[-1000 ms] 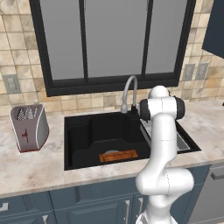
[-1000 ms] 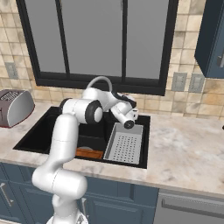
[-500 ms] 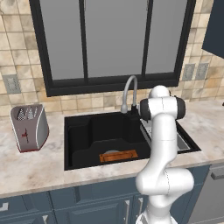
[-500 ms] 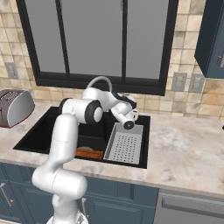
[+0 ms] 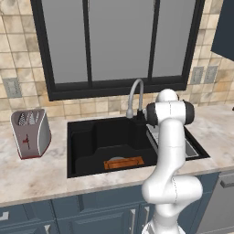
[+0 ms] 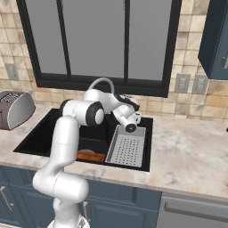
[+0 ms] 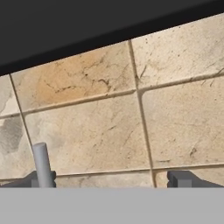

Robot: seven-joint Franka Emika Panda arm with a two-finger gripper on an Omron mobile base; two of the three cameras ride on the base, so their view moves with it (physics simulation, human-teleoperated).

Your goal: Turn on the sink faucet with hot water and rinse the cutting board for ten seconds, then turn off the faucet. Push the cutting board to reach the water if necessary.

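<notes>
Matte black sink (image 5: 87, 137), wooden cutting board (image 5: 124, 162), grey metal faucet (image 5: 135, 93)

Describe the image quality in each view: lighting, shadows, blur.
Left base view: flat, even rendered light, no glare; the black sink swallows detail, though the cutting board stays clear. Right base view: equally even, with soft shade under the grey rack. Hand view: wall tiles look soft and slightly blurred up close; the faucet stem stays distinct.
</notes>
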